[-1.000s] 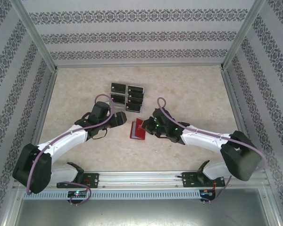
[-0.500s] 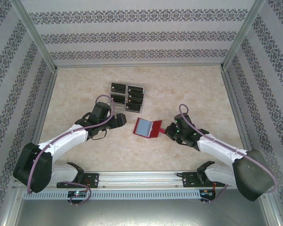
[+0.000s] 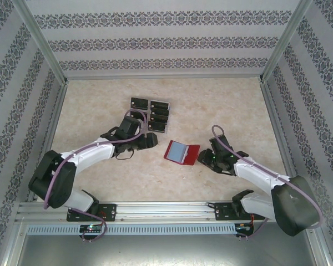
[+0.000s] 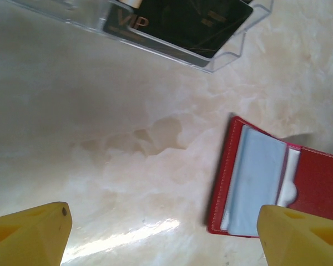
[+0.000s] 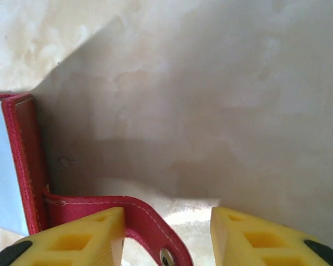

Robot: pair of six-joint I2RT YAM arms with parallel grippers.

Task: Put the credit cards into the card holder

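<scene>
The red card holder (image 3: 181, 152) lies open on the table, its greyish sleeves (image 4: 258, 183) facing up. Several black credit cards (image 3: 150, 113) rest in a clear tray behind it, and one of those credit cards (image 4: 183, 19) appears at the top of the left wrist view. My left gripper (image 3: 151, 141) is open just left of the holder, over bare table, with the left gripper's (image 4: 164, 238) right finger near the holder's corner. My right gripper (image 3: 201, 157) is open at the holder's right edge. The red snap tab (image 5: 147, 221) lies between the right gripper's (image 5: 167, 238) fingers, against the left one.
The clear plastic tray (image 4: 233, 47) stands just beyond the card holder. Patterned walls with metal posts (image 3: 277, 50) enclose the table on three sides. Bare marble-look tabletop (image 3: 233, 111) stretches to the right and left of the tray.
The right gripper pulled the holder's tab rightward, unfolding the holder flat, then opened its jaws. The left gripper has shifted slightly right, staying left of the holder.
</scene>
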